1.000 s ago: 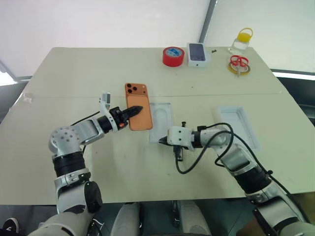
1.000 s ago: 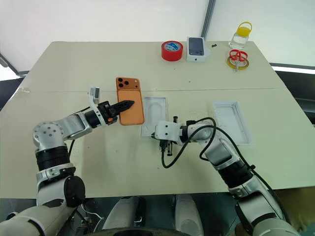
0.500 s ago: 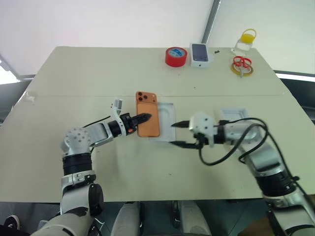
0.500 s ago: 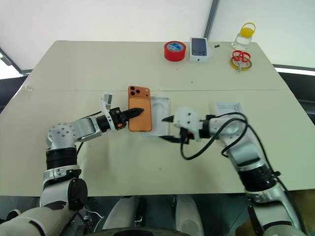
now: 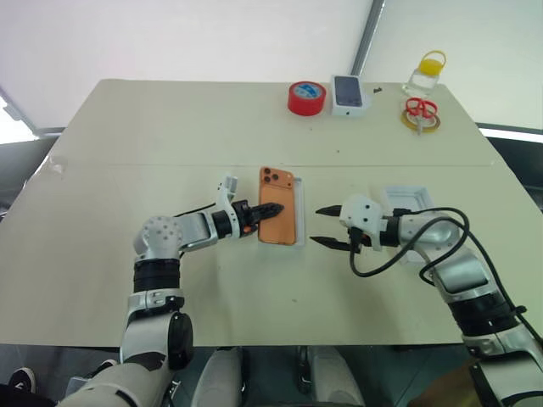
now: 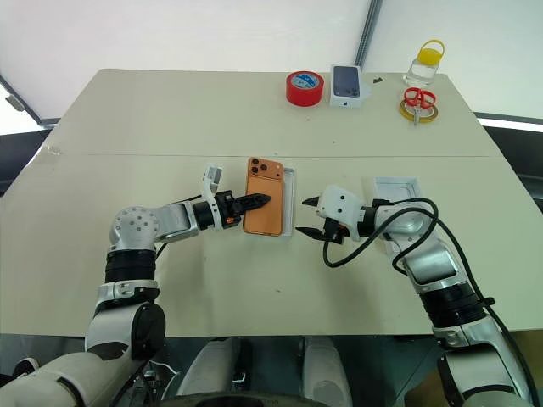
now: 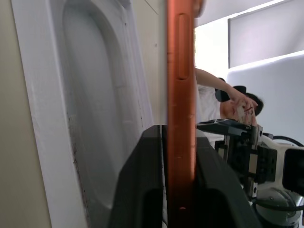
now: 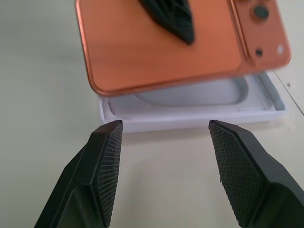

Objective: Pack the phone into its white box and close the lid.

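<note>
two pincers are seen at the middle of the bench (image 5: 127, 127). the phone (image 5: 279, 216) is clamped at its edge between the fingers of the left pincer (image 5: 265, 211) and is held back-up just above the white box (image 8: 199, 107), its camera cluster toward twelve o'clock. the right pincer (image 5: 326, 226) is spread wide and grips nothing, just at three o'clock of the box. the lid (image 5: 405, 212) lies near, further toward three o'clock, behind the right arm.

Carried right by left gripper (image 5: 270, 209): phone (image 5: 281, 217), formerly beside white box (image 8: 199, 107), now hovering over it. Right gripper (image 5: 327, 225) withdrawn from box edge, jaws parted.
</note>
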Controlling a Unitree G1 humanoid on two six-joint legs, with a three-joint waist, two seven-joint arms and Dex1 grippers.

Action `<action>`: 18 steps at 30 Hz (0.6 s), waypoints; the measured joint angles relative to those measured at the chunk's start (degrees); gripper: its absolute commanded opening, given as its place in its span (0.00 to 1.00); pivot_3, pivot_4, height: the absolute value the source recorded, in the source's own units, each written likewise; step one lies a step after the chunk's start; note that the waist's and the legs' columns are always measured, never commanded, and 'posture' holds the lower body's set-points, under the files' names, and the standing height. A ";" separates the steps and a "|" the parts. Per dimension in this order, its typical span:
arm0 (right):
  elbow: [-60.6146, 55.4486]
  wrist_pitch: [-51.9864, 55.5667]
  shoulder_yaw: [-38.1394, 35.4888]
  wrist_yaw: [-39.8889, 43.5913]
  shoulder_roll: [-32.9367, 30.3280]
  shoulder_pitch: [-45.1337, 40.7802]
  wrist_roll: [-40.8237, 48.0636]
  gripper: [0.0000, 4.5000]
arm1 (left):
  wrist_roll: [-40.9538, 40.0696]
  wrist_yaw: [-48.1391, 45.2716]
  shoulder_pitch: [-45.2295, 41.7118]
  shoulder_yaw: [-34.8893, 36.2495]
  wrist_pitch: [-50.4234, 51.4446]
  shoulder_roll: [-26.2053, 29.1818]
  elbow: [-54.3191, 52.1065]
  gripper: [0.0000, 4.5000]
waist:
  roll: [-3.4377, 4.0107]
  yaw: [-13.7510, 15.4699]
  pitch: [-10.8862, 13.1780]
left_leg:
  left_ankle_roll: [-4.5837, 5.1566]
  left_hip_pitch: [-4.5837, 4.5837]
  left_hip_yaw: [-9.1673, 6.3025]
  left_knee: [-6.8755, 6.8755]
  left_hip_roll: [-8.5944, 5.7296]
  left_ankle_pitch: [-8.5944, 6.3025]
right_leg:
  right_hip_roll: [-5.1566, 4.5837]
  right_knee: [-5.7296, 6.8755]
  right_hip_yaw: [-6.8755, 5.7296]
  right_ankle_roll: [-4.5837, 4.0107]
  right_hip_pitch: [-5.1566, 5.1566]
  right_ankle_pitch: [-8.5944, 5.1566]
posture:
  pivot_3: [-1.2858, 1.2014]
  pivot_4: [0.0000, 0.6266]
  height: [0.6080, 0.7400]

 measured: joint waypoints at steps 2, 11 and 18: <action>0.03 0.00 -0.01 -0.17 -0.02 -0.01 -0.05 0.68 | 0.27 -0.17 -0.88 0.02 -0.15 -0.29 0.80 0.70 | 0.00 0.01 0.00 | 0.00 0.00 -0.02 0.00 0.01 0.00 | 0.01 0.01 -0.01 0.00 0.00 0.00 | 0.52 0.24 0.99; 0.02 -0.03 0.03 -0.58 0.14 -0.03 -0.41 0.68 | 3.05 0.80 -4.04 -4.15 1.40 0.64 0.37 0.81 | 0.01 -0.05 -0.01 | 0.00 0.04 -0.03 0.00 0.03 0.00 | 0.05 0.02 0.00 0.01 0.03 0.01 | 0.52 0.24 0.99; 0.08 -0.74 0.66 -1.18 0.33 -0.08 -0.88 0.68 | 4.06 3.32 -4.43 -4.70 5.98 2.25 -3.90 0.81 | 0.01 -0.43 -0.01 | -0.01 0.04 -0.03 -0.01 0.11 0.01 | 0.11 0.05 0.00 0.02 0.01 0.01 | 0.52 0.24 0.99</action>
